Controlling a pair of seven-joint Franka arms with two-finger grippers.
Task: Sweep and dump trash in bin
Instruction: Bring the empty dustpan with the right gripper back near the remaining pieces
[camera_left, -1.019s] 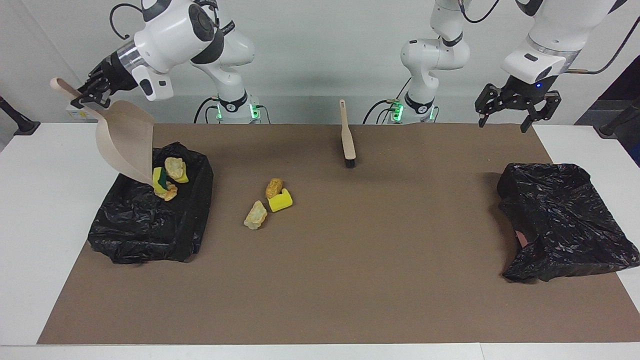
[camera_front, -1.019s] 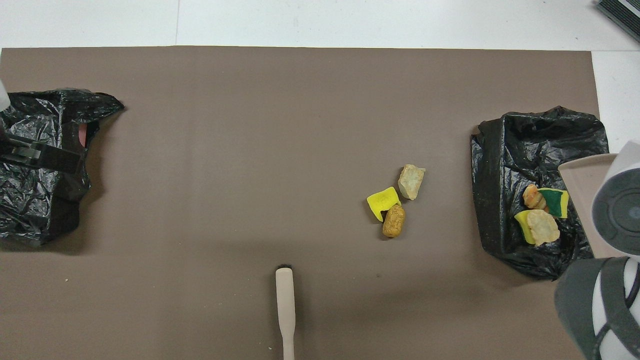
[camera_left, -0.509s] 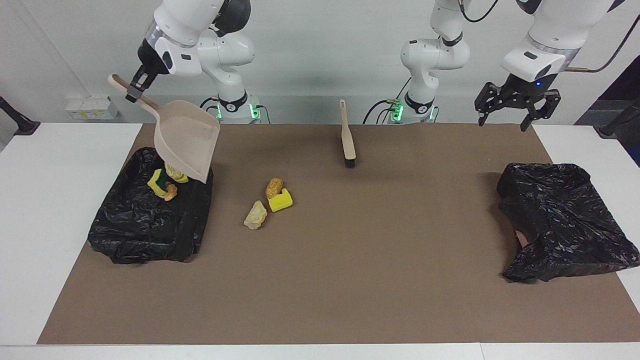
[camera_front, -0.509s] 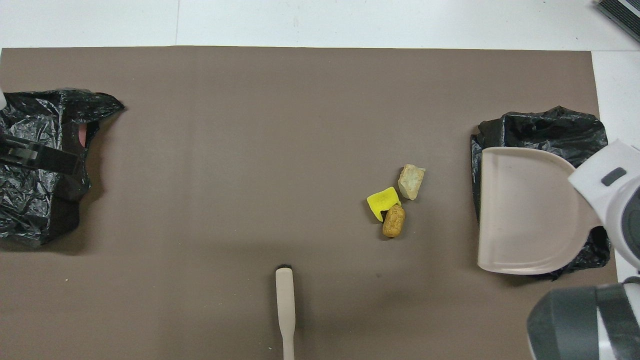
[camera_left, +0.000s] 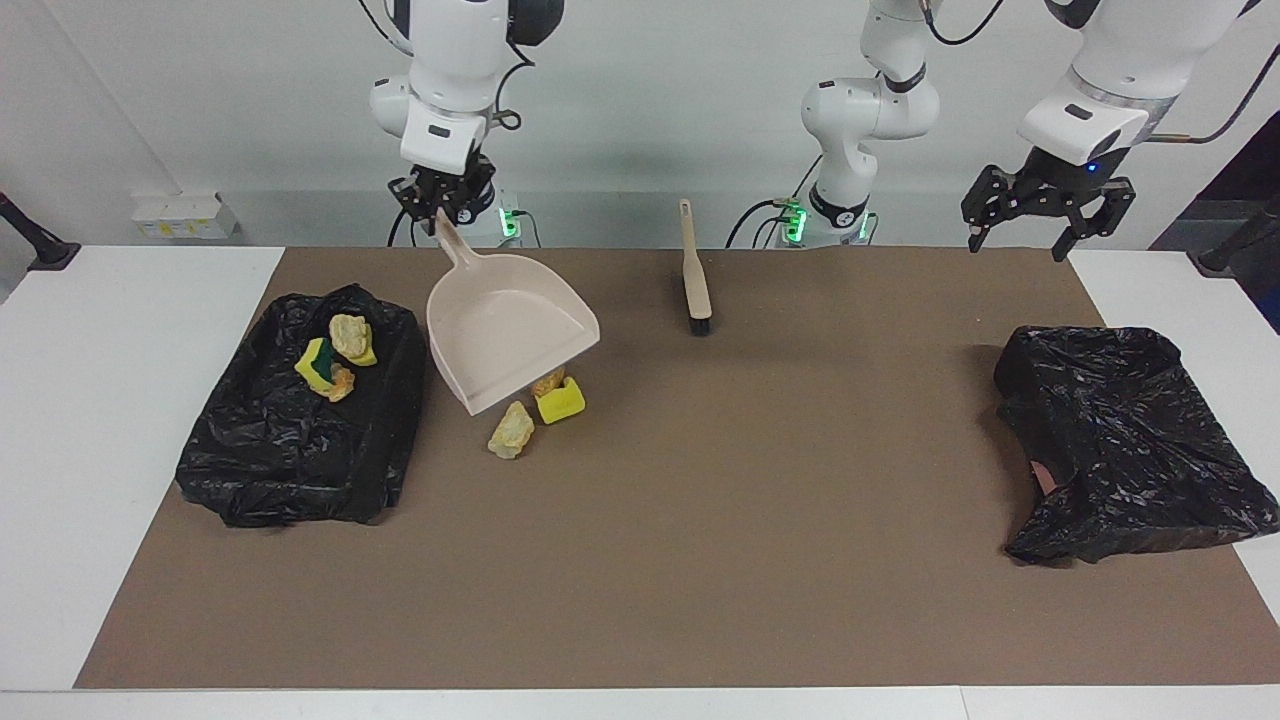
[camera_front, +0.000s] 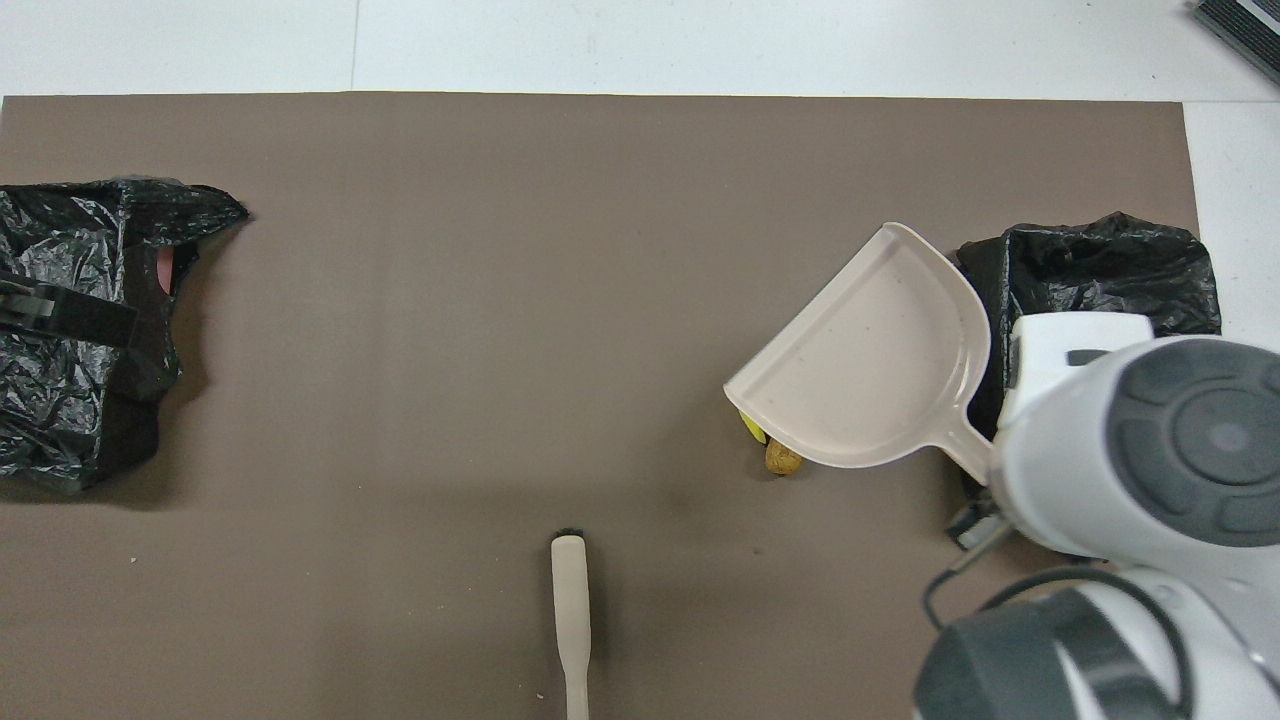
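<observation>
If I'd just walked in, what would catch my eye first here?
Probably the beige dustpan, held up by its handle in the right gripper, hanging tilted over three scraps of trash on the brown mat. Beside it, at the right arm's end of the table, a black-lined bin holds more yellow and golden scraps. The left gripper waits with jaws open above a second black bag.
</observation>
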